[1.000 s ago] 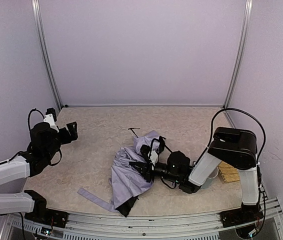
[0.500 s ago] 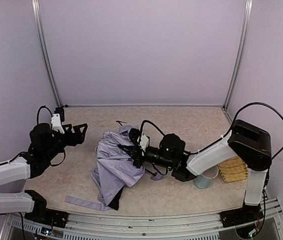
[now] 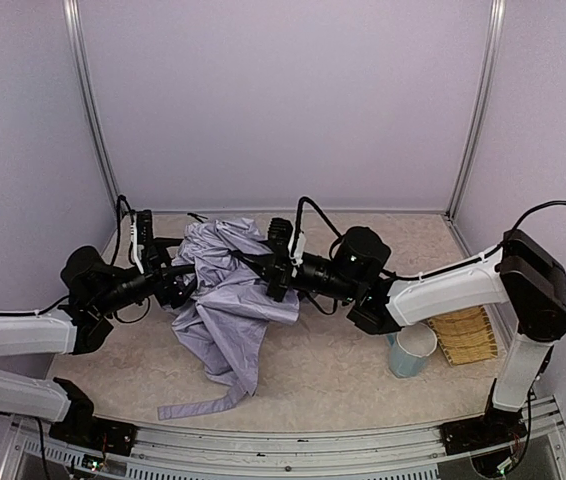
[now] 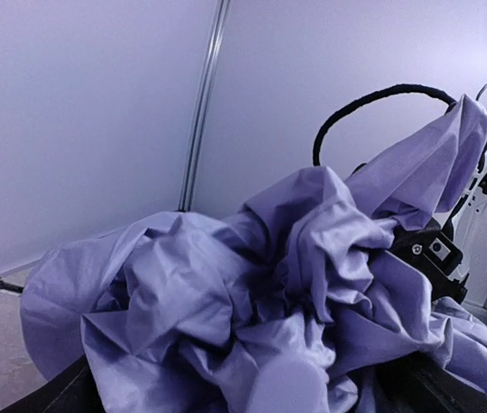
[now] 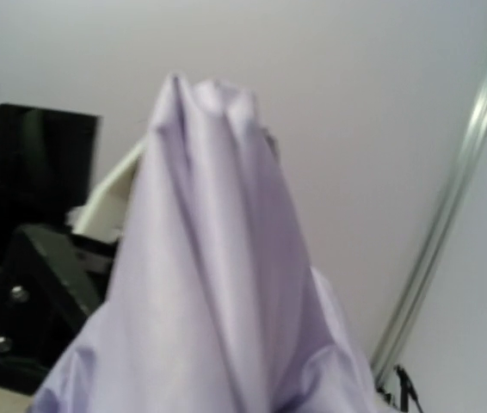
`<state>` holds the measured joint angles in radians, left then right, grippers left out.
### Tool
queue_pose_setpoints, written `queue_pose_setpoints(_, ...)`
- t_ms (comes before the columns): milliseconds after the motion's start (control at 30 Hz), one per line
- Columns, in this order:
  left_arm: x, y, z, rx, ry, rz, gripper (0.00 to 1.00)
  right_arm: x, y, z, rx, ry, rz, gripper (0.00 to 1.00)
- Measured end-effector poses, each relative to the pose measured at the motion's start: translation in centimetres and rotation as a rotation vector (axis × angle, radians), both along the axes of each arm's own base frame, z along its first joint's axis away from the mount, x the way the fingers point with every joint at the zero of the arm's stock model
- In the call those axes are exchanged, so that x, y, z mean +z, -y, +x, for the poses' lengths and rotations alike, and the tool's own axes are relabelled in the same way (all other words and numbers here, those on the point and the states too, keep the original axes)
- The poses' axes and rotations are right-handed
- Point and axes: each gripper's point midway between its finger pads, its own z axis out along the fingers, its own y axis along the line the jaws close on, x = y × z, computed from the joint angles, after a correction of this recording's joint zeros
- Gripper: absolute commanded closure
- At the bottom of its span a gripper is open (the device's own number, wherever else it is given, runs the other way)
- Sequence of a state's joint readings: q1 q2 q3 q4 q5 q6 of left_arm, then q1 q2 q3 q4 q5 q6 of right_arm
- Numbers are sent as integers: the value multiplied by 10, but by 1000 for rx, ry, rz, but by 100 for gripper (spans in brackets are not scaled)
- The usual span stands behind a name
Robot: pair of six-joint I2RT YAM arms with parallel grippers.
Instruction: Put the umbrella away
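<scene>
Lavender-grey fabric, crumpled; umbrella (image 3: 228, 300) lies left of table centre, bunched between the two grippers.

- Long axis: runs from 12 o'clock, far end near the back wall (image 3: 283, 100), down to about 7 o'clock. A flat strap (image 3: 195, 405) trails out at the near end and lies on the table (image 3: 343, 380).
- Upper half is raised off the surface and gathered; lower half drapes down to the tabletop. A thin dark rod end sticks out of the cloth at the far end, toward the back wall.
- Right gripper (image 3: 271, 272): reaches in from 3 o'clock, jaws closed tight on a pinch of umbrella fabric. Right wrist view shows the cloth pulled up into a narrow peak.
- Left gripper (image 3: 178, 278): comes in from 9 o'clock, jaws spread wide. Left wrist view shows dark fingers (image 4: 63, 394) at the bottom corners with cloth heaped between them; nothing is clamped.
- Edges: left wall is close at 9 o'clock, back wall close at 12.
- Open room: broad bare tabletop from 4 to 6 o'clock of the umbrella, out to the near edge, plus a far strip at 1 to 2 o'clock.
- Cup (image 3: 412, 350) and basket (image 3: 463, 333) sit at 4 o'clock, well apart from the cloth, beside the right arm.
</scene>
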<state>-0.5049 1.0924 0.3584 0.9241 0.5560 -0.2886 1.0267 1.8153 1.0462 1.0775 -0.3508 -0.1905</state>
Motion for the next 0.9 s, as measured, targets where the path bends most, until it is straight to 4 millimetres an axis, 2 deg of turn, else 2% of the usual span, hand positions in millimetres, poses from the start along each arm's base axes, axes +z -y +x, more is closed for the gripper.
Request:
queue_pose_setpoints(67, 2, 8, 1, -45, 7, 5, 3, -4, -1, -3, 21, -1, -16, 100)
queue_pose_setpoints(100, 4, 13, 2, -65, 14, 5, 8, -5, -2, -4, 31, -1, -23, 100)
queue_pose_setpoints(300, 14, 40, 3, -201, 28, 15, 78, -13, 0, 1, 47, -10, -55, 99)
queue_pose_setpoints(333, 13, 42, 3, -211, 23, 17, 85, -15, 2, 3, 44, -17, -61, 90)
queue_pose_setpoints(467, 4, 44, -1, -221, -14, 52, 95, -21, 19, 6, 37, -64, -78, 37)
queue_pose_setpoints(533, -1, 45, 0, -199, -61, 93, 100, -20, 32, 6, 19, -82, -84, 2)
queue_pose_setpoints(600, 3, 47, 8, -145, -99, 143, 100, -14, 46, 6, -22, -92, -81, 0)
queue_pose_setpoints(667, 17, 48, 20, -83, -127, 185, 100, -4, 63, 7, -85, -99, -70, 0)
queue_pose_setpoints(767, 53, 47, 37, 18, -140, 227, 100, 16, 88, 10, -182, -108, -38, 0)
queue_pose_setpoints(800, 67, 45, 41, 58, -148, 240, 100, 46, 116, 13, -286, -109, 10, 0)
queue_pose_setpoints(833, 95, 42, 44, 132, -136, 262, 100, 47, 117, 13, -291, -109, 14, 0)
queue_pose_setpoints(900, 114, 44, 37, 174, -138, 296, 100, 56, 129, 16, -342, -116, 24, 0)
